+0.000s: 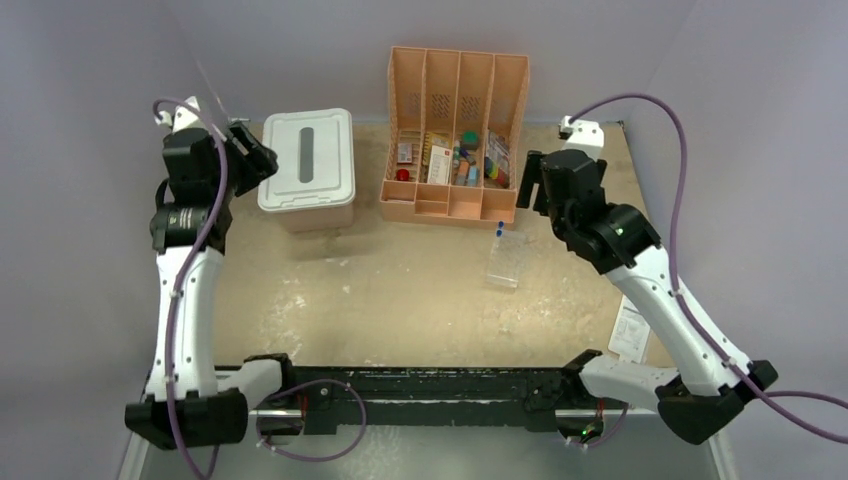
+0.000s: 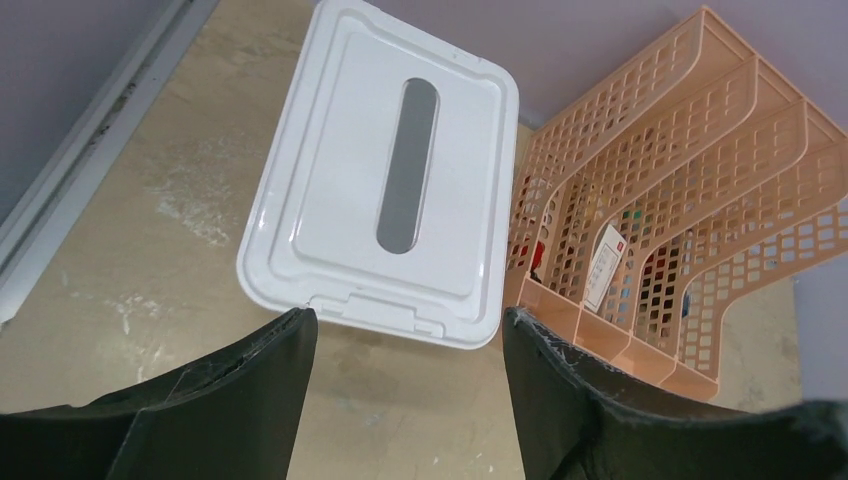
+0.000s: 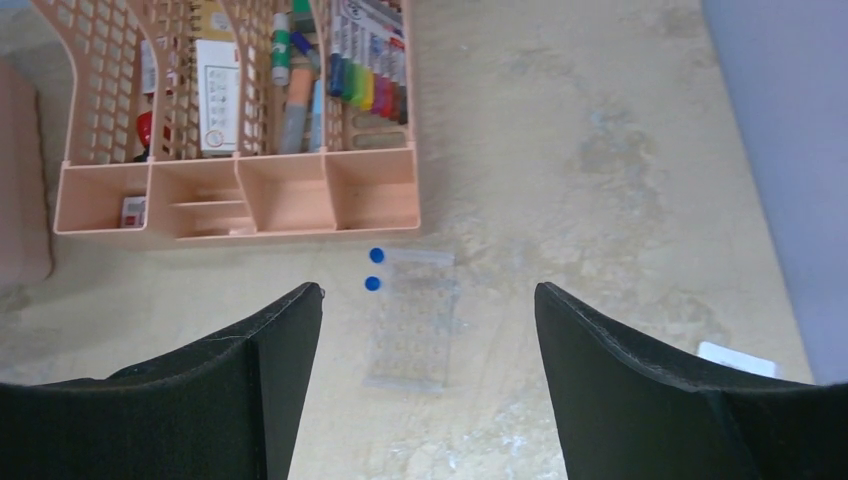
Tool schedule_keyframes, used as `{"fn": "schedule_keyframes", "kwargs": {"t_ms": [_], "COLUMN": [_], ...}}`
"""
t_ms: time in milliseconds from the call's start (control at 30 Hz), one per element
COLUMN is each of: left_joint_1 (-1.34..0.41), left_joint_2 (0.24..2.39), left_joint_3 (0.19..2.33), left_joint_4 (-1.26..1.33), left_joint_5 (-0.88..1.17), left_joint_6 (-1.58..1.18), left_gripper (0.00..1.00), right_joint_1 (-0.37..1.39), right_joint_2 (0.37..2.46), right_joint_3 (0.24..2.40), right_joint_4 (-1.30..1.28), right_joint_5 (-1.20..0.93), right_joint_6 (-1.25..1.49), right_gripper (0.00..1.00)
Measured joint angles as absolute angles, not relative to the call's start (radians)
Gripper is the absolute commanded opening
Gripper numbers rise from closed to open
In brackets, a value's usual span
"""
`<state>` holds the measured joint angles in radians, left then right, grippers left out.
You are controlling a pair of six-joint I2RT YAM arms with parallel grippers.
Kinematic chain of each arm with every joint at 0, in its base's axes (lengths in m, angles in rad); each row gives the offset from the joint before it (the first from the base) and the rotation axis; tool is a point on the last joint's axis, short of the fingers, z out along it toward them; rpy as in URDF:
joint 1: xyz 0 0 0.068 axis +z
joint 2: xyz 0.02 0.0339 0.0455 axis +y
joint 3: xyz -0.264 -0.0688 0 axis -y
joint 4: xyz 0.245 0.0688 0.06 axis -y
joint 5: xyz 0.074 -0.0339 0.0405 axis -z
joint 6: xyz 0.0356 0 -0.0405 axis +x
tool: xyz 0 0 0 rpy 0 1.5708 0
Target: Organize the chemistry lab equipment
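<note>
Beige worktop (image 1: 400, 300): bin (image 1: 307, 160) at back left, orange tray (image 1: 455, 110) at back edge, clear rack (image 1: 506, 262) right of centre, two tubes (image 1: 499, 229) at its back end. Rack seems light, slippery, brittle; better grip its long sides. Left gripper (image 2: 408, 320) and right gripper (image 3: 430, 292) spread, empty

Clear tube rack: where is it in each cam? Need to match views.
Top external: the clear tube rack lies right of centre, just in front of the orange organizer's right end.
Left wrist: not in it.
Right wrist: centre, below the organizer's front right corner, blue caps at its upper left.
Shared landmark: the orange organizer, in all three views.
</note>
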<state>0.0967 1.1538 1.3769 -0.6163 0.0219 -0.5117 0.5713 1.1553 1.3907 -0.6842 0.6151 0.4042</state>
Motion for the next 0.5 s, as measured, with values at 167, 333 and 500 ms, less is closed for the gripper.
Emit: {"fn": "schedule_keyframes", "kwargs": {"t_ms": [167,333,500], "left_joint_1": [0.097,0.097,0.097], "left_joint_2": [0.999,0.913,0.875], "left_joint_3": [1.350,1.351,1.351], "left_joint_4": [-0.663,-0.701,-0.753], "left_joint_5": [-0.041,-0.093,-0.128], "left_joint_6": [-0.513,-0.512,-0.513], "left_gripper": [0.71,0.73,0.75], "right_joint_1": [0.571,0.571,0.571], "right_joint_2": [1.083,1.023,0.988], "right_joint_3": [1.391,1.396,1.421], "right_joint_4": [-0.721,-0.752,-0.765], "right_joint_5": [0.703,0.775,0.820], "right_joint_6": [0.384,0.374,0.362], "right_gripper": [0.98,0.99,0.99]}}
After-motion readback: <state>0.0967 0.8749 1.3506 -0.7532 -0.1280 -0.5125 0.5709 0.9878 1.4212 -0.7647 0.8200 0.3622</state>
